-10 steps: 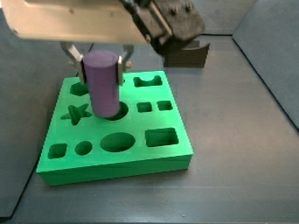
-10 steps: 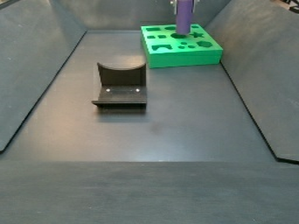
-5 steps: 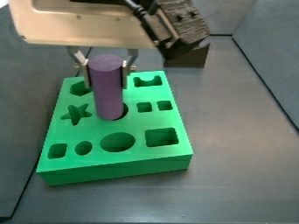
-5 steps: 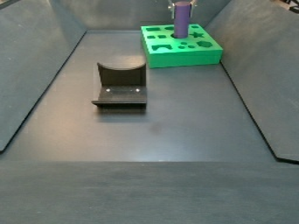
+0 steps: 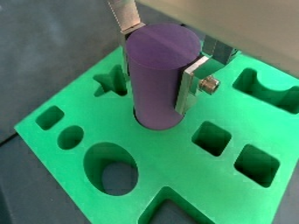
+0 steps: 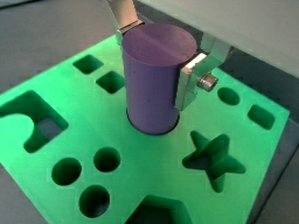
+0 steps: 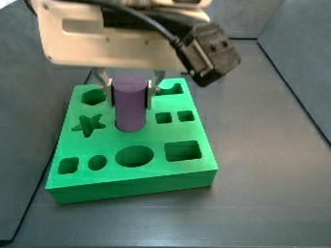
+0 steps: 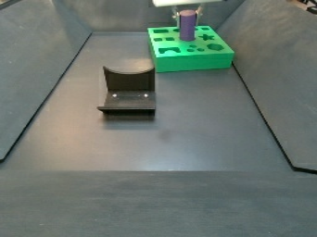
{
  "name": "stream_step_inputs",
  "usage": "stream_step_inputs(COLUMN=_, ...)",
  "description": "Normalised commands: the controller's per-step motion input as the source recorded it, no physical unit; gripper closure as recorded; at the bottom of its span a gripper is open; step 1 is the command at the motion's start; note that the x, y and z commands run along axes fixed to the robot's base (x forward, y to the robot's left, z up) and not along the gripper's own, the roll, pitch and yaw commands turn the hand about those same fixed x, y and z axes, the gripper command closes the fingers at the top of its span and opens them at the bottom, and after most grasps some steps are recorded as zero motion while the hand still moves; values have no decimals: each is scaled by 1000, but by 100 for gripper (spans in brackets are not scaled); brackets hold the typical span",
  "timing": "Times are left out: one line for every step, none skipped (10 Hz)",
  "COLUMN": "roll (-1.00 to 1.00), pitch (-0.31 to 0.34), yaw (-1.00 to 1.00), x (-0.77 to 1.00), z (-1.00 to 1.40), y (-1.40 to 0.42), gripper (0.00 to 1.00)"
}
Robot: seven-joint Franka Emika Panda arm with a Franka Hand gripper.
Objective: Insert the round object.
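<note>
The round object, a matte purple cylinder peg point(image 5: 156, 74), stands upright with its lower end inside a large round hole of the green block point(image 5: 70, 166). It shows in both wrist views point(image 6: 155, 79) and both side views point(image 7: 131, 105) point(image 8: 186, 24). My gripper point(image 5: 156, 54) is shut on the peg, its silver fingers point(image 5: 191, 83) pressed to the peg's two sides near the top. The gripper point(image 7: 127, 85) sits directly above the block point(image 7: 130, 179). The hole's bottom and the peg's lower end are hidden.
The green block point(image 8: 192, 51) has several other holes: star point(image 6: 212, 157), squares point(image 5: 214, 138), ovals, arch. The dark fixture point(image 8: 126, 93) stands on the grey floor in the middle of the bin. Sloping grey walls ring the floor.
The gripper has moved down with the peg. The peg now sits deeper in the round hole, with less of its purple side showing above the block.
</note>
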Motion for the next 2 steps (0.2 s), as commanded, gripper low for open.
stream_step_inputs(roll=-124, pitch=-90, yaw=0, x=-46, z=-860, y=-37, gripper=100)
stream_step_inputs(roll=-14, pitch=-313, yaw=43, x=-194, z=-626, y=-94, gripper=100)
